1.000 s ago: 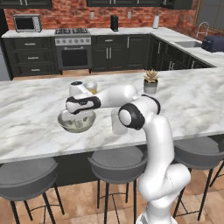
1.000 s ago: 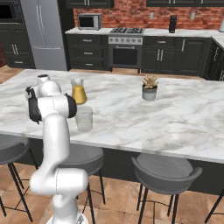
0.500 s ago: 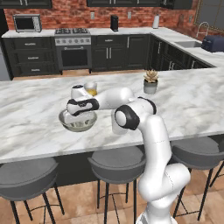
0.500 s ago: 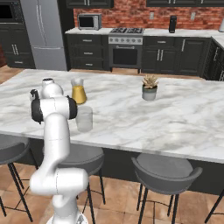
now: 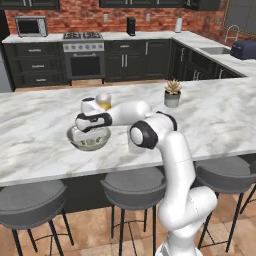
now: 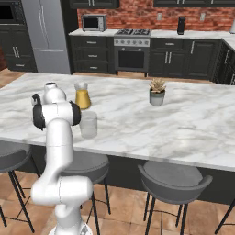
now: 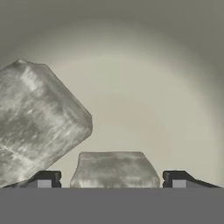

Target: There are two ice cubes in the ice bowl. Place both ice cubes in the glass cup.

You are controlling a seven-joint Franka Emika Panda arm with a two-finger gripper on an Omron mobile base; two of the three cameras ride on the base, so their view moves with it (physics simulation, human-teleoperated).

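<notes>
Pale ice cube [image 7: 114, 169] between pincer [image 7: 112, 179] tips

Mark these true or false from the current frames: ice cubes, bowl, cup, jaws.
1. Both ice cubes are already in the glass cup. False: both lie in the ice bowl.
2. One ice cube sits between the jaws. True.
3. The second ice cube sits off to one side of the jaws, tilted. True.
4. The gripper is raised high above the counter. False: it is down inside the bowl.
5. The potted plant stands inside the bowl. False: it stands apart on the counter.
</notes>
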